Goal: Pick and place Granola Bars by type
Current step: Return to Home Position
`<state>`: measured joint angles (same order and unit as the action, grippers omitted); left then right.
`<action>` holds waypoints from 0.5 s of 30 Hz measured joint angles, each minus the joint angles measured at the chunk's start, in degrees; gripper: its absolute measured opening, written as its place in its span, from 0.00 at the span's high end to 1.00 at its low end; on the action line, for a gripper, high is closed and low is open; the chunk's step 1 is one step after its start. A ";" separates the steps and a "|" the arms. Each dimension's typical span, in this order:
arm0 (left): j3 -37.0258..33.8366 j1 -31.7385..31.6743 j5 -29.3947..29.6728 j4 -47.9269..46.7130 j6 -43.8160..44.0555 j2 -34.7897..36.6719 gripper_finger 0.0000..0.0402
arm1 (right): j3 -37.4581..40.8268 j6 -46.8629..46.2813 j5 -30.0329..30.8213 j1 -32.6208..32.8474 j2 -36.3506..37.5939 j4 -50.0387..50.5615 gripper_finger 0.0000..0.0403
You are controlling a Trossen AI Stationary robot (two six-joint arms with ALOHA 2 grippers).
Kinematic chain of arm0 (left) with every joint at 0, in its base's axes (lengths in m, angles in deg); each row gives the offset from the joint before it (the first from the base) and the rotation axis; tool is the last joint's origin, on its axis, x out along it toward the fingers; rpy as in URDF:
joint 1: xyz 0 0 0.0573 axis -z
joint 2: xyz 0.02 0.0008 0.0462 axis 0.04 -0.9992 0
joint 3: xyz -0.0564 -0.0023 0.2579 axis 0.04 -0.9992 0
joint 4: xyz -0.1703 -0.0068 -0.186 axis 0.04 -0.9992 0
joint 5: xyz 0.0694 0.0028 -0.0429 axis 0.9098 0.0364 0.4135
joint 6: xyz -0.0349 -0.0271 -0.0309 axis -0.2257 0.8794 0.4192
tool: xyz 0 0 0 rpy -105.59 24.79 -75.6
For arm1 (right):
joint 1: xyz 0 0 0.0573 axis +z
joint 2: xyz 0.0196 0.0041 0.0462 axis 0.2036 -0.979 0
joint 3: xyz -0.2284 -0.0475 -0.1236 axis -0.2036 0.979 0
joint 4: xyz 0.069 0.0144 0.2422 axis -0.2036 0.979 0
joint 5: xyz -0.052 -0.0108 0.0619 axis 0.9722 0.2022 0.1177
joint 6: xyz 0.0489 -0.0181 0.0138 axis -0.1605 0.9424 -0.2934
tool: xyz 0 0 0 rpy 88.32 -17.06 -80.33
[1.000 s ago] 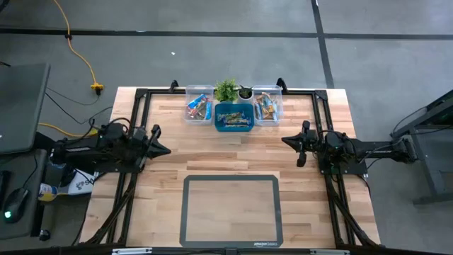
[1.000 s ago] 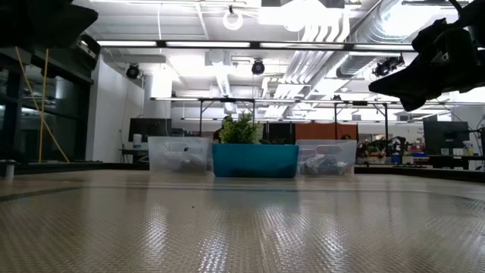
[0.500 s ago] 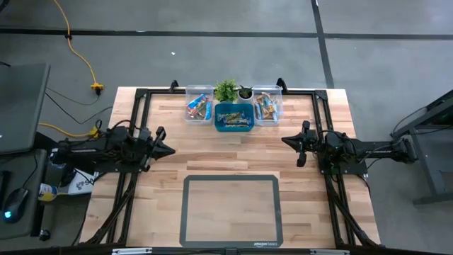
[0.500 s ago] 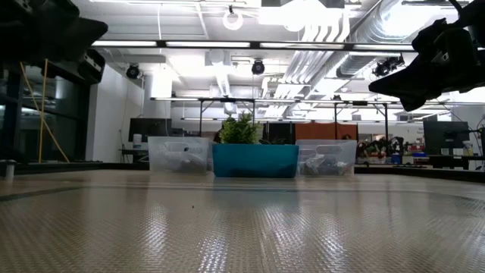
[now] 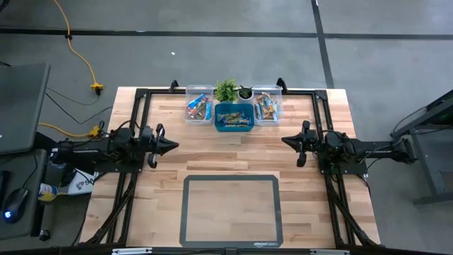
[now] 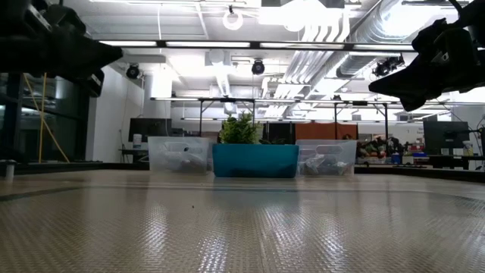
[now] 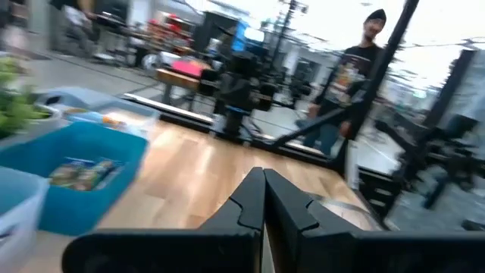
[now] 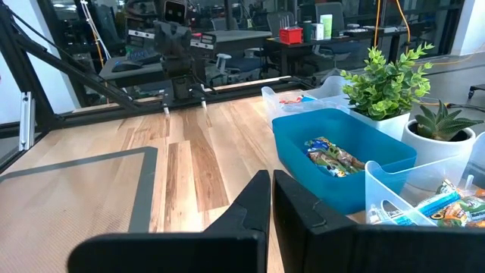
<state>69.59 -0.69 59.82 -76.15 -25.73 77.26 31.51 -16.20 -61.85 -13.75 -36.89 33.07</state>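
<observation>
The Granola Bars lie sorted in three bins at the table's far edge. Some are in a clear bin point(image 5: 199, 107), green-wrapped ones point(image 8: 333, 158) in the blue bin point(image 5: 234, 117), and others in a second clear bin point(image 5: 267, 107). My left gripper point(image 5: 173, 146) hovers shut and level over the table's left side, with nothing in it. My right gripper point(image 5: 284, 140) hovers shut over the right side, also with nothing in it. Both point toward the table's middle. In the wrist views the left gripper point(image 7: 264, 174) and the right gripper point(image 8: 271, 179) show their fingers pressed together.
Two small potted plants point(image 5: 226, 90) point(image 5: 245, 93) stand behind the blue bin. A dark-framed mat point(image 5: 231, 210) lies at the near middle of the table. Black frame rails point(image 5: 138, 106) run along the table's sides. A person point(image 7: 364, 68) stands beyond the table.
My left gripper has moved toward the table's middle and sunk a little, its fingers tipping down to level; it stays shut. My right arm has kept still.
</observation>
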 joint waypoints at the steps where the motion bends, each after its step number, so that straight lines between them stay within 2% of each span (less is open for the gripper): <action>1: -0.06 0.00 1.43 0.00 -0.04 0.00 1.00 | 0.00 0.00 0.00 -0.01 0.00 0.00 1.00; 5: -0.11 0.00 5.22 0.00 -3.46 0.00 1.00 | 0.00 -0.01 0.00 0.00 0.00 0.00 1.00; 9: -0.15 0.00 5.90 -1.85 -9.90 0.02 1.00 | -0.01 -0.01 0.00 -0.01 -0.01 0.00 1.00; 15: -0.15 0.00 6.43 -3.55 -9.25 -1.39 1.00 | 0.00 -0.01 0.00 0.00 0.00 0.00 1.00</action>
<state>69.44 -0.69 66.25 -79.70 -34.98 75.87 31.51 -16.21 -61.85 -13.75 -36.89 33.07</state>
